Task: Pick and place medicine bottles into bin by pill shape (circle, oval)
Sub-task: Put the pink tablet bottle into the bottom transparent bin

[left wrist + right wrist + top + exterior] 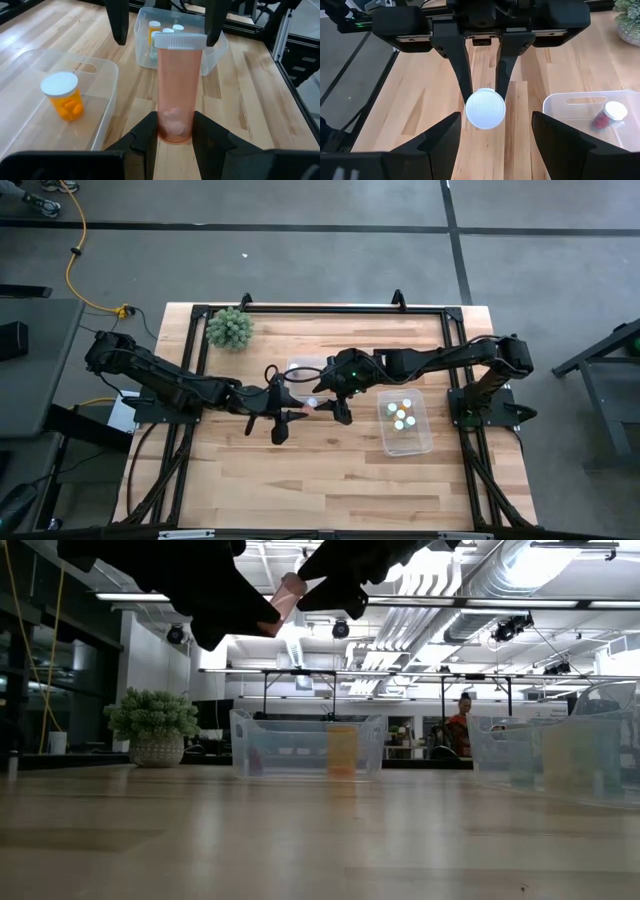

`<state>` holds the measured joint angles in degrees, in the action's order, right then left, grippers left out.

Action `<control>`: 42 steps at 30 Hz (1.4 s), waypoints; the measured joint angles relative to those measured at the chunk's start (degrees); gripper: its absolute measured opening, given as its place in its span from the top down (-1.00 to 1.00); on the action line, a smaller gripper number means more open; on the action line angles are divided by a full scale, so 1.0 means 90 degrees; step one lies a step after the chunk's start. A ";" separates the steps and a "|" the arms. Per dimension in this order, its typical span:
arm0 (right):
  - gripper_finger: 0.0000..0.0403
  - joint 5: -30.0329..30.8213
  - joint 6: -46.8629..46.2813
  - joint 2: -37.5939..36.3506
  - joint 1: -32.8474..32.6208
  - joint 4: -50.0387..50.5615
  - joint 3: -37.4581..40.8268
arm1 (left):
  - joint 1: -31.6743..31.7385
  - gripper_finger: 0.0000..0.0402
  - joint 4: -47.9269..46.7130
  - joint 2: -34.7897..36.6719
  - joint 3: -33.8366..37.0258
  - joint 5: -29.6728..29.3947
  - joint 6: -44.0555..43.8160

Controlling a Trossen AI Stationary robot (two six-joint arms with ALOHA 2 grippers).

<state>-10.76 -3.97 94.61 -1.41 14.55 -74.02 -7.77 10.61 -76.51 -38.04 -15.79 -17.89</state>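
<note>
A translucent orange medicine bottle (pixel 176 95) with a white cap (pixel 485 108) is held up above the table's middle, between my two grippers (pixel 311 407). A few pale pills lie in its lower end. My left gripper (pixel 175 135) is shut on it. My right gripper (pixel 495 120) is open. Its fingers (pixel 116 20) stand on either side of the cap end without touching it. In the low view the bottle (pixel 288 595) hangs high above the tabletop. My left gripper pinches the bottle's base end (pixel 175 131) between its two fingers. The fingers come level from the table's left and lie across the bottle. The bottle sticks up from them with its cap toward my right gripper. It is lifted clear of the table.
A clear bin (pixel 300 367) just beyond the grippers holds one orange bottle (pixel 64 96) and one with red pills. A second clear bin (pixel 425 442) at the right holds several bottles (pixel 402 413). A green plant (pixel 230 328) stands at the far left. Bare wood lies toward the near edge.
</note>
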 joint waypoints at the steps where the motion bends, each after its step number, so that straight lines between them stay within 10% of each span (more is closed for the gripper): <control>1: -0.17 0.0000 0.0000 0.0000 0.0000 0.0000 0.0000 | 0.0000 0.55 0.0000 0.0000 0.0000 0.0002 0.0000; 29: -0.16 -0.0097 -0.0201 0.0155 0.0029 -0.0265 0.0005 | 0.0155 0.55 0.0110 0.0000 0.0000 0.0077 0.0002; 42: 0.22 -0.0102 -0.0227 0.0155 0.0029 -0.0359 0.0005 | 0.0160 0.55 0.0083 0.0000 0.0000 0.0075 0.0005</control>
<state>-11.68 -6.01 96.01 -1.15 11.31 -73.97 -6.33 11.35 -76.51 -38.04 -15.11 -17.85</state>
